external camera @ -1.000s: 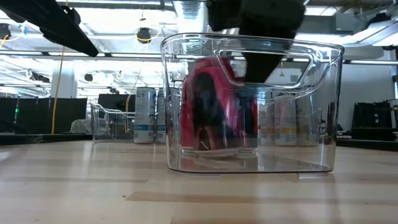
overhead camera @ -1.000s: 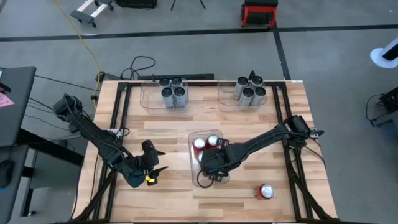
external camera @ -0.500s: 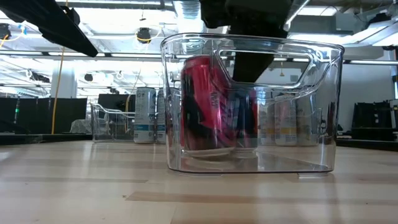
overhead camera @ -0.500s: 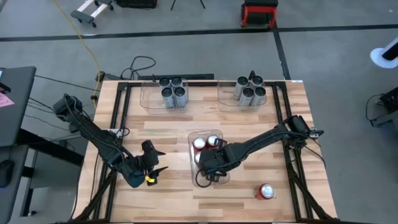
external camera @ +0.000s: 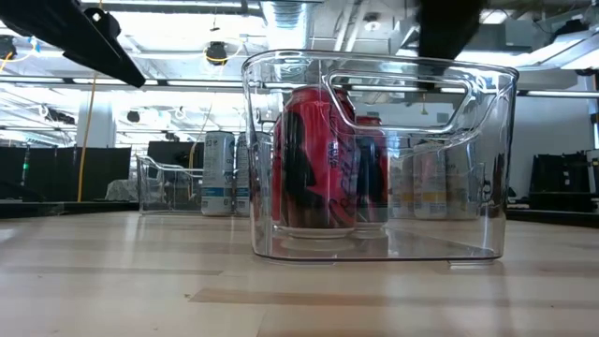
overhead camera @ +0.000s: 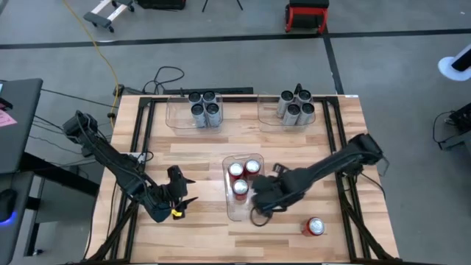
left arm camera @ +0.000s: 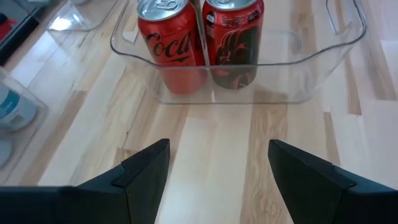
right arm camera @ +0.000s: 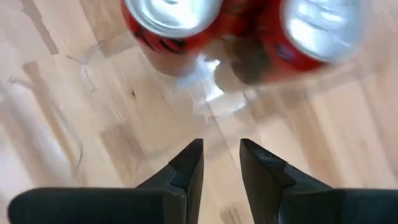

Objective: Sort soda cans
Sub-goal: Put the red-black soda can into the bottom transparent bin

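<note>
While blurred, red cans, bin edges unclear

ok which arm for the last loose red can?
Right. Its gripper hangs empty beside the middle bin, close to the loose red can. The left gripper waits, open, across that bin.

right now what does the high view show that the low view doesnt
Only the high view shows the loose red can on the table's near right, both grippers, left and right, and three cans in the middle bin. Only the low view shows the room behind. Both show that bin, its red cans and the back bins' cans.
</note>
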Tool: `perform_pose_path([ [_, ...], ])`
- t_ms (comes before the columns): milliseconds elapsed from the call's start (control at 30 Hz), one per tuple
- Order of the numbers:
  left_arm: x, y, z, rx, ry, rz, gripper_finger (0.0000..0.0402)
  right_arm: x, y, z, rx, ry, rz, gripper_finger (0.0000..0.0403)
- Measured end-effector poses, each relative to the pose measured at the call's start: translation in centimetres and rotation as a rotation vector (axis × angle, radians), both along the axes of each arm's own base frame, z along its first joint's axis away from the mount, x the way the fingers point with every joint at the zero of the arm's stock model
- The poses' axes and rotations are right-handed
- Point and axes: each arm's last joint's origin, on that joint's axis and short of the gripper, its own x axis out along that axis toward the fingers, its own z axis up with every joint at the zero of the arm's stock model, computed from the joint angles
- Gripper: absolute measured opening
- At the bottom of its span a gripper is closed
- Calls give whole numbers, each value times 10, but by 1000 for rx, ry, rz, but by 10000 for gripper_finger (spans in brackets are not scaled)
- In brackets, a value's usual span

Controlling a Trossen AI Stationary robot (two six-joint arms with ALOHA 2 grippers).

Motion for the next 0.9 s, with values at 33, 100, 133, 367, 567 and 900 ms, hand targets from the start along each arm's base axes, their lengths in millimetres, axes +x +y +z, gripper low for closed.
perform_pose_path([
  [33, 0, 0, 0, 11, 3, -7, 267, -8, 1, 9, 2, 4, -8, 123],
  [100, 1, 1, 0, 32, 9, -20, 267, -28, 1, 25, 11, 42, -8, 123],
  [133, 1, 1, 0, 41, 12, -24, 267, -38, 2, 32, 26, 70, 3, 123],
  [367, 2, 3, 0, 58, 17, -27, 267, -96, 12, 62, 259, 255, -181, 126],
  [567, 3, 4, 1, 81, -1, -11, 267, -123, 25, 86, 418, 200, -287, 169],
  [900, 10, 14, 1, 133, 11, 11, 267, -149, 74, 69, 378, 271, -326, 264],
])
